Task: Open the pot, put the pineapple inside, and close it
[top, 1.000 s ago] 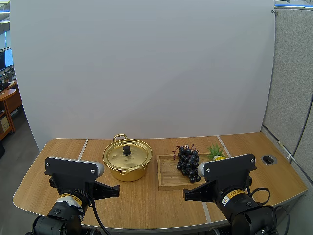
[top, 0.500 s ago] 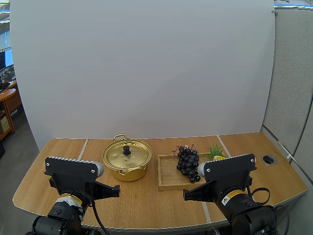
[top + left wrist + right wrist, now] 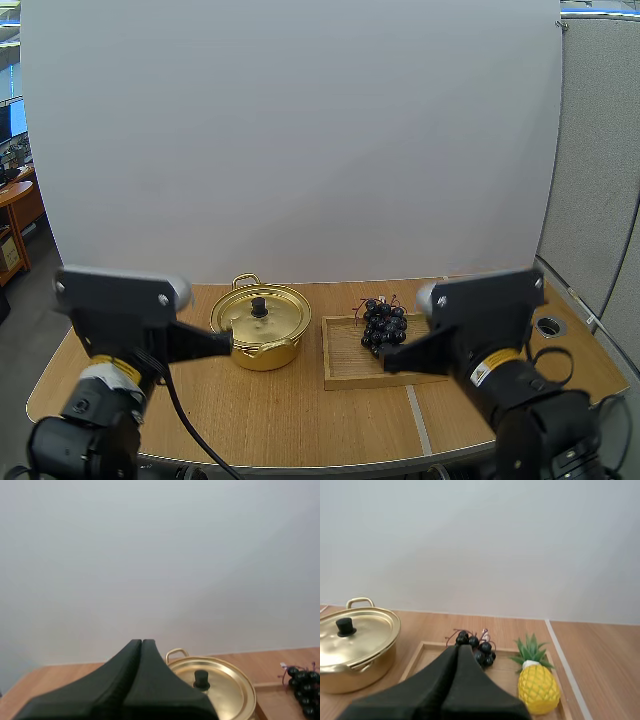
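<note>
Gold lidded pot [image 3: 260, 325] sits left of a wooden tray [image 3: 345, 372] holding dark grapes [image 3: 383, 328] and, at its right end, the pineapple [image 3: 537, 685], lying on its side; left jaws and right jaws clenched on nothing.

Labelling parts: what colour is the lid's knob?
Knob: black, clearest in right wrist view.
</note>
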`<state>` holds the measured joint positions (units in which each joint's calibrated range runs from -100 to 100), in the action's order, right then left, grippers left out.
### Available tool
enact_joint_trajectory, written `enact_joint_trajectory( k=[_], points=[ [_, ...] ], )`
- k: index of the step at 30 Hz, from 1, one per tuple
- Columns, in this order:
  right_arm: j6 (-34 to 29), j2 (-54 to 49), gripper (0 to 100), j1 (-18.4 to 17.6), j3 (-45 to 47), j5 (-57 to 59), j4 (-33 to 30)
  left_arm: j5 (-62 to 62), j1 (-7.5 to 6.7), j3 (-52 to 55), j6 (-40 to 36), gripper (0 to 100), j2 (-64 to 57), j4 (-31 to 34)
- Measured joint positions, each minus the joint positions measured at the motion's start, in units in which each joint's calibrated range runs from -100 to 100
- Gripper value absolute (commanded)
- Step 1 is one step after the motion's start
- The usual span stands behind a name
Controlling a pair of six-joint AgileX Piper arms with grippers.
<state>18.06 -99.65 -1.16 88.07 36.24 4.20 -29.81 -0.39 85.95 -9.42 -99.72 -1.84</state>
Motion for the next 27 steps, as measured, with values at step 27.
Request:
enact_joint_trajectory(
  k=[27],
  points=[
    [0.00,-0.35,0,0.00,-43.90,51.68,2.57,-50.74,0.00,-43.17,0.00,0,-0.28,0.00]
  ],
)
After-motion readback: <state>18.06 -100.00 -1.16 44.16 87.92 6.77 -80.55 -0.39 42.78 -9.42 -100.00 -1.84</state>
